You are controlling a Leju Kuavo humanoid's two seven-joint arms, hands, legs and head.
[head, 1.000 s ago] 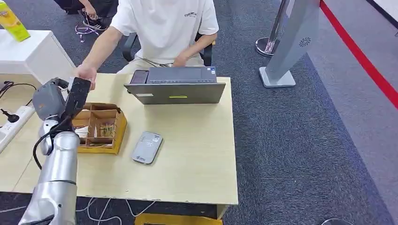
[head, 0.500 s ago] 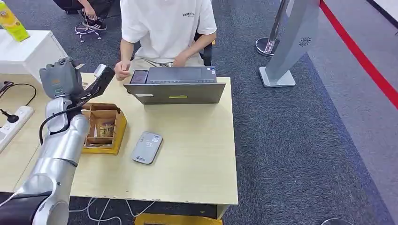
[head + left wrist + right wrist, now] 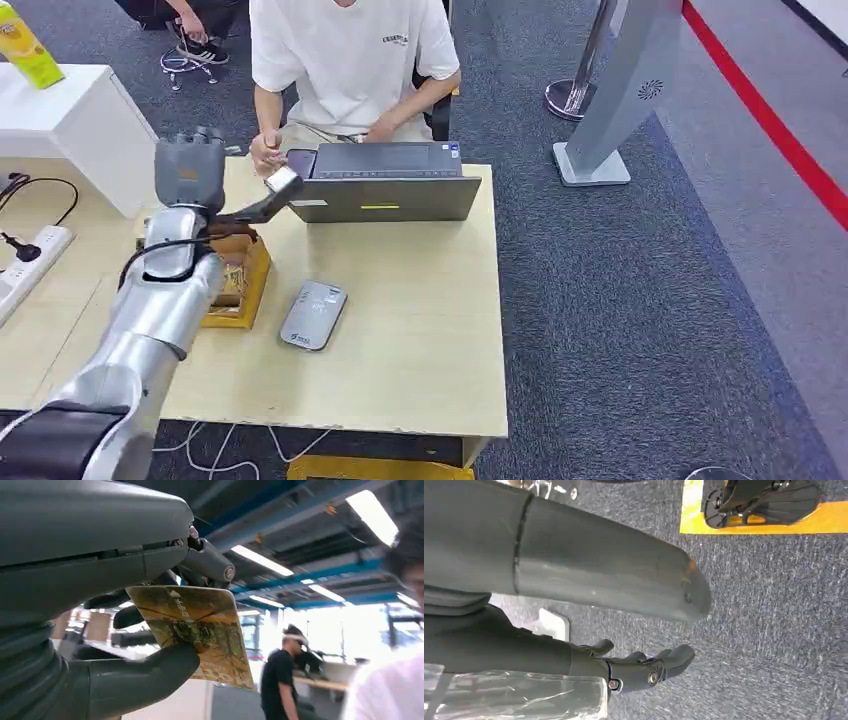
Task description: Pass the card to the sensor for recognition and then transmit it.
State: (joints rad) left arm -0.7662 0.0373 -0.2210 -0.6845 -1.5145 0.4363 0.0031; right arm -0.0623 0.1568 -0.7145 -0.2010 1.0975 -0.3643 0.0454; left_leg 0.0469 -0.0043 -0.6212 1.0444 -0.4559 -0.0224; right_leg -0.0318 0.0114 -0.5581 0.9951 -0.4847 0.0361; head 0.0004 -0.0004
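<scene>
While left hand [image 3: 125,645] pinches card [image 3: 200,635] | right hand [image 3: 644,667] loose, holding nothing

Cards: one card [image 3: 200,635], held in the left hand [image 3: 190,172]
Sensors: one grey sensor [image 3: 313,314] on the table [image 3: 420,330], toward its front edge
Laptops: one laptop [image 3: 385,185] at the table's far edge
Wooden boxes: one compartmented box [image 3: 238,285] near the table's left edge
Power strips: one power strip [image 3: 25,265]
People: one seated person [image 3: 350,60] behind the far edge

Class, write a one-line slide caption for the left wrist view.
Robot's left hand pinches a yellow card between thumb and fingers.
</scene>
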